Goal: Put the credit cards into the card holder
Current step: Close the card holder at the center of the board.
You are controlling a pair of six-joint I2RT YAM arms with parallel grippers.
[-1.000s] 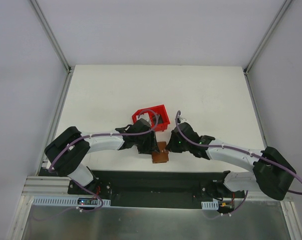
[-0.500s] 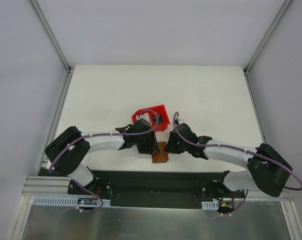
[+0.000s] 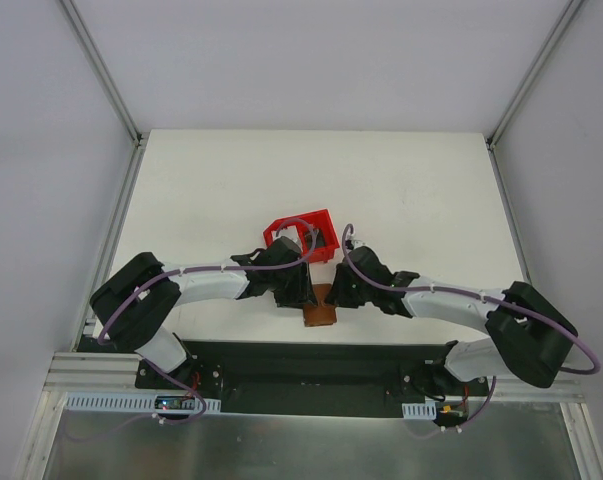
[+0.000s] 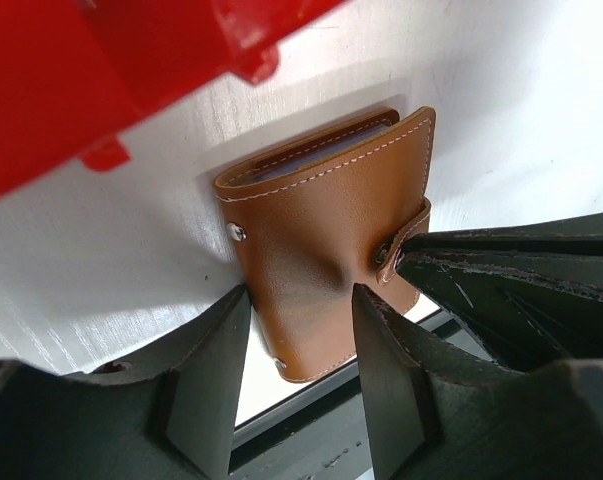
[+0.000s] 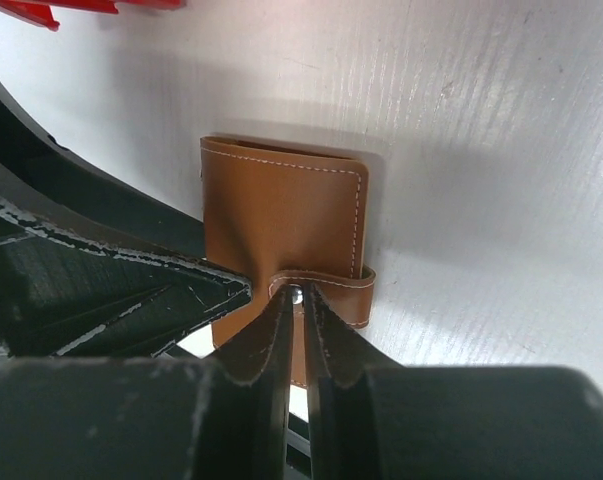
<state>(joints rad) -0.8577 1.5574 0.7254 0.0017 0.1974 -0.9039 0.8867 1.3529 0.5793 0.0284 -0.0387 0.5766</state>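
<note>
The brown card holder (image 3: pixel 321 313) lies folded shut near the table's front edge. It also shows in the left wrist view (image 4: pixel 326 235) and the right wrist view (image 5: pixel 281 215). My left gripper (image 4: pixel 299 330) is open; its fingers (image 4: pixel 206 385) straddle the holder's near end and its face is dented between them. My right gripper (image 5: pixel 297 298) is shut, its tips pinching the clasp strap (image 5: pixel 331 288) at the snap. A thin bluish edge (image 4: pixel 311 153) shows inside the holder's far side. No loose credit cards are in view.
A red plastic bin (image 3: pixel 303 235) stands just behind the holder, against the left gripper; it also shows in the left wrist view (image 4: pixel 101 70). The table's front edge and the black base rail (image 3: pixel 301 360) lie right below the holder.
My right arm has shifted a little left, lowering its gripper slightly at the card holder. The left arm and the holder have stayed in place.
</note>
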